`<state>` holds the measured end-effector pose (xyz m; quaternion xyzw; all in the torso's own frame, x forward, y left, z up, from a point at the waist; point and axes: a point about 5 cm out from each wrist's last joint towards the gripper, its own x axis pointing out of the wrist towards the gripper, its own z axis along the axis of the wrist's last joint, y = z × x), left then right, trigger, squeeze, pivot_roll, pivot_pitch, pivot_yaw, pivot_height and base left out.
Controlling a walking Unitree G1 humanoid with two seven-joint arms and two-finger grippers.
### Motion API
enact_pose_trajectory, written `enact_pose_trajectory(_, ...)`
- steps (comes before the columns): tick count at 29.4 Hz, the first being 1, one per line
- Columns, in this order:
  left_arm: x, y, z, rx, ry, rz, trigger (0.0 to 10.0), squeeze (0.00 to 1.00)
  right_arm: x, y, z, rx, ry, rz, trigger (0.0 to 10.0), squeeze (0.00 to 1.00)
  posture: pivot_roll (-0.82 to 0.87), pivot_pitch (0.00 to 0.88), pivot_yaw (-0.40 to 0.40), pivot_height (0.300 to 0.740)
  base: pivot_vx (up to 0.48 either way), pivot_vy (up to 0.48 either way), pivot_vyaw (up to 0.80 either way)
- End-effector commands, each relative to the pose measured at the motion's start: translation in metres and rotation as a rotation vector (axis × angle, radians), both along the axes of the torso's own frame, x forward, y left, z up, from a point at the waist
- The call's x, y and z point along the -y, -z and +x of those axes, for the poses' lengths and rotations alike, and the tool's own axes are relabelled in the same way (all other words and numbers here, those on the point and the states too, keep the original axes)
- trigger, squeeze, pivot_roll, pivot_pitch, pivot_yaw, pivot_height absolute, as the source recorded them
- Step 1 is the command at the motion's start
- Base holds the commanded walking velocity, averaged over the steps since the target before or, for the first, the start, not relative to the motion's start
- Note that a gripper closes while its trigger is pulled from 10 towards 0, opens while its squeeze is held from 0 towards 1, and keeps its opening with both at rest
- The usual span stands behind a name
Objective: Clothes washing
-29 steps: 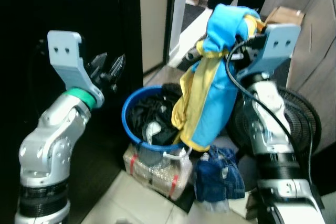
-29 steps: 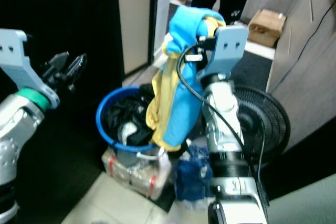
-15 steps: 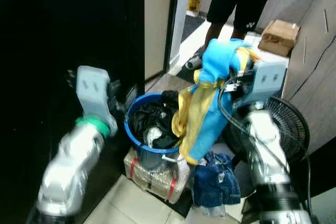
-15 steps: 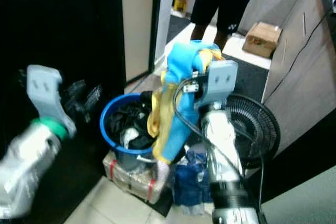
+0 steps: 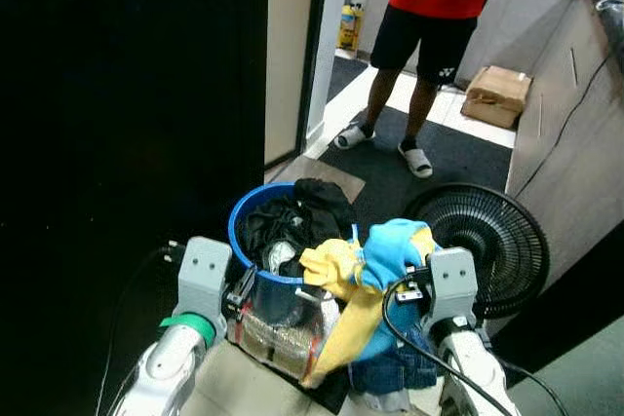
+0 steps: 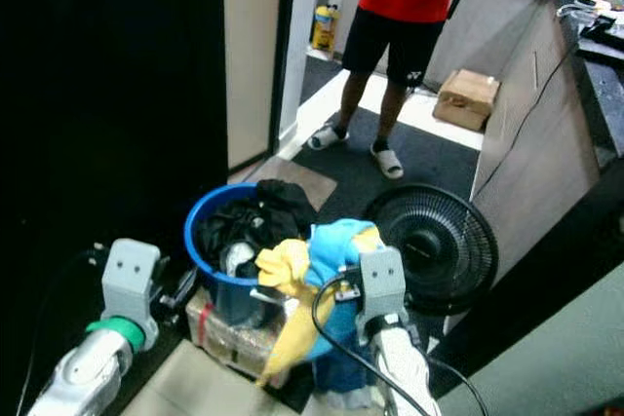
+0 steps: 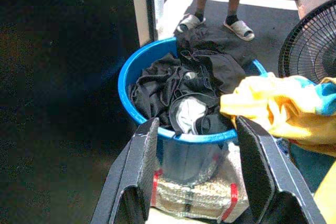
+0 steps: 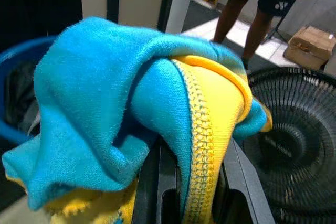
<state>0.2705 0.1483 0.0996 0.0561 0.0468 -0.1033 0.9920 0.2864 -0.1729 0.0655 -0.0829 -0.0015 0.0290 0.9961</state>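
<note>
Right gripper (image 8: 181, 182) is clamped on the blue-and-yellow garment (image 5: 375, 265), fabric bunched over and between both fingers, rest of it draping down past the wrist beside the blue laundry basket (image 5: 244, 216). Left gripper (image 7: 202, 174) is spread wide with nothing in it, pointed at the basket rim from just beside it. Basket is full of dark clothes (image 7: 184, 85) and sits on a clear wrapped bundle (image 5: 278, 333); denim item (image 5: 395, 372) lies on the floor under my right arm. I'd call the garment light, limp knit: no slip risk in the pinch, but the hanging tail will swing and could snag on the standing fan (image 5: 487, 241) or the basket rim. The thick bunched fold looks like the best hold, as taken now. A person (image 5: 439, 26) is standing in the doorway beyond, well apart from the arms.
</note>
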Motion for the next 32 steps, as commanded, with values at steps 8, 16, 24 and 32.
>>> enact_pose_trajectory(8, 0.012, -0.023, 0.012, 0.112, 0.024, -0.020, 10.0, 0.00, -0.001, -0.022, 0.017, 0.104, 0.032, 0.036, 10.0, 0.00, 0.09, 0.000, -0.020, 0.740, 0.000, 0.000, 0.00)
enact_pose_trajectory(16, 0.011, -0.045, 0.021, 0.199, 0.007, -0.028, 10.0, 0.00, -0.005, -0.038, 0.028, 0.166, 0.022, 0.038, 10.0, 0.00, 0.09, 0.000, -0.021, 0.740, 0.000, 0.000, 0.00)
enact_pose_trajectory(24, 0.013, -0.055, 0.024, 0.244, -0.002, -0.039, 10.0, 0.00, -0.011, -0.040, 0.031, 0.178, 0.003, 0.038, 10.0, 0.00, 0.10, 0.000, -0.022, 0.740, 0.000, 0.000, 0.00)
enact_pose_trajectory(32, 0.011, -0.056, 0.025, 0.249, -0.017, -0.029, 10.0, 0.00, -0.014, -0.039, 0.031, 0.179, -0.004, 0.038, 10.0, 0.00, 0.10, 0.000, -0.021, 0.740, 0.000, 0.000, 0.00)
